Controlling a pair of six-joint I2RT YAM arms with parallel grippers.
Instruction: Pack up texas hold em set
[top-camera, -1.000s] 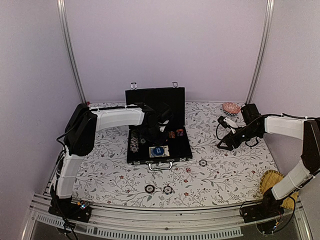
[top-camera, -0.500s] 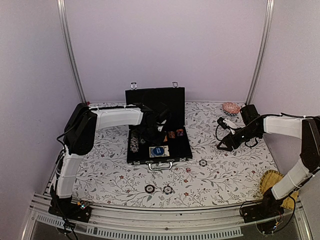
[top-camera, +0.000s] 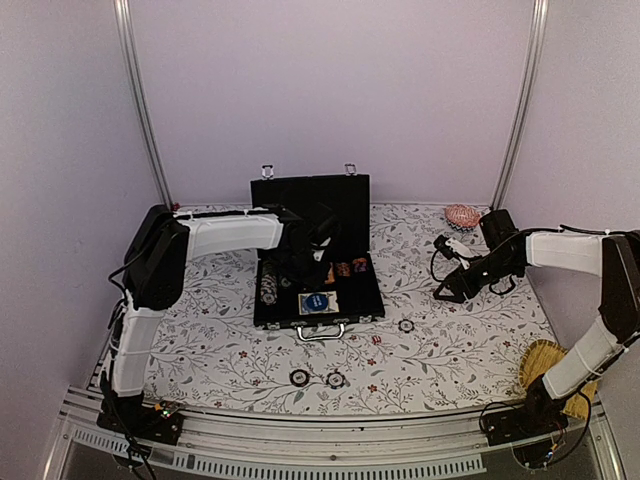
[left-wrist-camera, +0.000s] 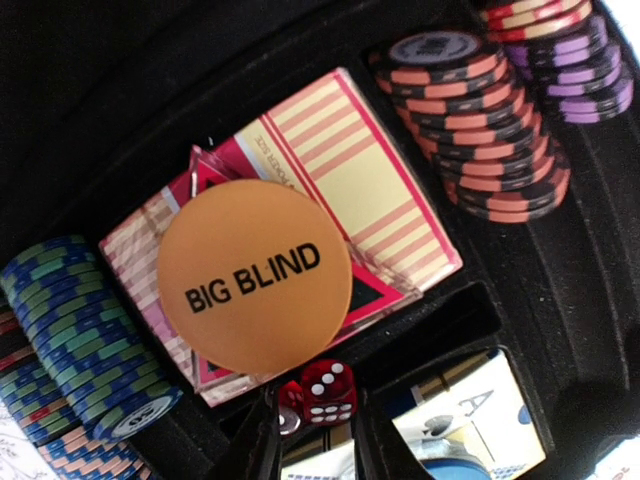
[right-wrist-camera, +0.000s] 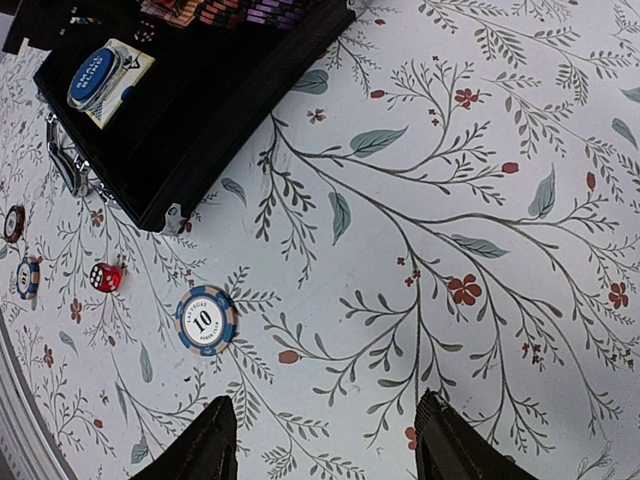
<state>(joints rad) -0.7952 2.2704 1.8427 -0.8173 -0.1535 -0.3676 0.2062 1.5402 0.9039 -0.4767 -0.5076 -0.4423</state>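
The black briefcase (top-camera: 300, 195) lies open, two glossy red dice (left-wrist-camera: 325, 390) between the left end effector's (left-wrist-camera: 315, 425) fingers (left-wrist-camera: 255, 450), grip unclear; the right end effector (right-wrist-camera: 325, 440) gapes empty.

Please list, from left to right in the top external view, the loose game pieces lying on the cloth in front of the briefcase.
left chip → middle chip → red die → right chip
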